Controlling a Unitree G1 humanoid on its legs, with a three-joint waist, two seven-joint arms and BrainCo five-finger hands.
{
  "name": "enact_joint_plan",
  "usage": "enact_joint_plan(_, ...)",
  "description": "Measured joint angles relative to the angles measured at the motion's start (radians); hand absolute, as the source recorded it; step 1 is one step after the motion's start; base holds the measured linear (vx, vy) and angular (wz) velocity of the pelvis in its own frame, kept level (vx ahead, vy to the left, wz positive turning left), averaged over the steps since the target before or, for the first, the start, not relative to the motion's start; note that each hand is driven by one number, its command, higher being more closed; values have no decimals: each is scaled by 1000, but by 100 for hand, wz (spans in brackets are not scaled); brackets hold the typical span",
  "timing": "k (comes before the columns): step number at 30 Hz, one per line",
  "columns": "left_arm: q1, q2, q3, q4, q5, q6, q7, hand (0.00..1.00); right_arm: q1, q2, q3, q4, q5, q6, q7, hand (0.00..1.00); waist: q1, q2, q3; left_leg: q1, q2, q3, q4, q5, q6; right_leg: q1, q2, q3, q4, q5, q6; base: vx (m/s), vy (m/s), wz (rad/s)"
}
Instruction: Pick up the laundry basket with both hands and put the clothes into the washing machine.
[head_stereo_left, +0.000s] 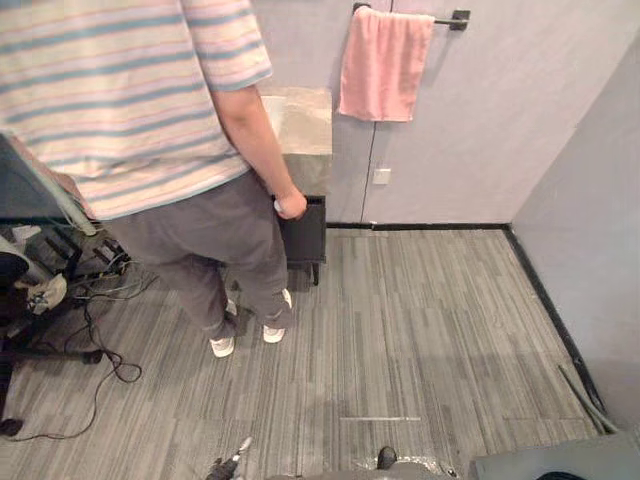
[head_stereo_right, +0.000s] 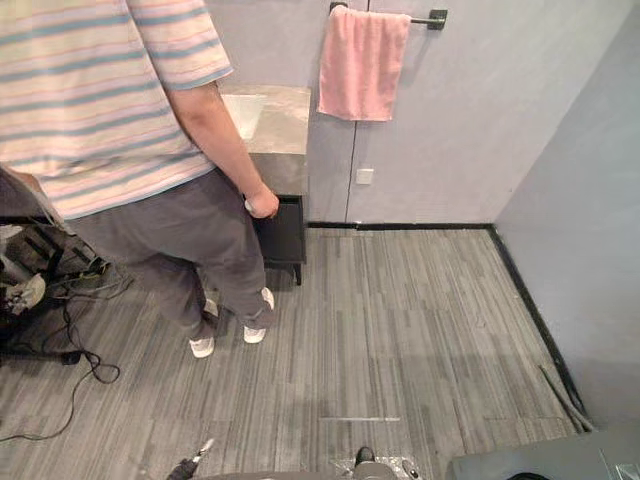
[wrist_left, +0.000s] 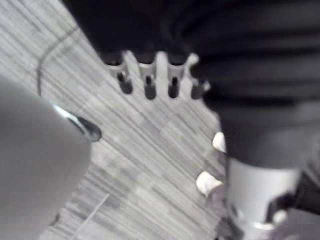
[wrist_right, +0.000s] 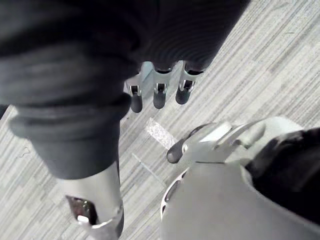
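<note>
Both hands hanging over grey floor, holding nothing.
Left hand (wrist_left: 148, 80) and right hand (wrist_right: 159, 89) slack, fingers loosely straight, pointing down at floor. Cannot tell where laundry basket lies, so neither its direction nor the nearer hand. Grey unit (head_stereo_left: 550, 462) near right, possibly the washing machine, likely on right hand's side. Person (head_stereo_left: 150, 120) far left at dark cabinet (head_stereo_left: 305, 235); pink towel (head_stereo_left: 382, 65) on far wall.

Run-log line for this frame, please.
left robot hand: open, holding nothing | right robot hand: open, holding nothing | person: at dark cabinet
</note>
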Motion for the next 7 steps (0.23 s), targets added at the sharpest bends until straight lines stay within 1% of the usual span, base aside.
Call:
enact_joint_plan(4, -5, 2, -11, 14, 10, 0, -12, 0, -3, -1, -10, 0, 0, -5, 0, 0, 7, -3, 2, 39, 19, -4, -32, 8, -13, 55, 25, -14, -43, 3, -11, 65, -103, 7)
enact_joint_plan(7, -4, 9, -20, 16, 10, 0, -14, 0, -5, 1, -8, 1, 0, -7, 10, 0, 7, -7, -1, 34, 15, -1, -35, 8, -13, 55, 22, -12, -57, 7, -14, -44, -9, -2)
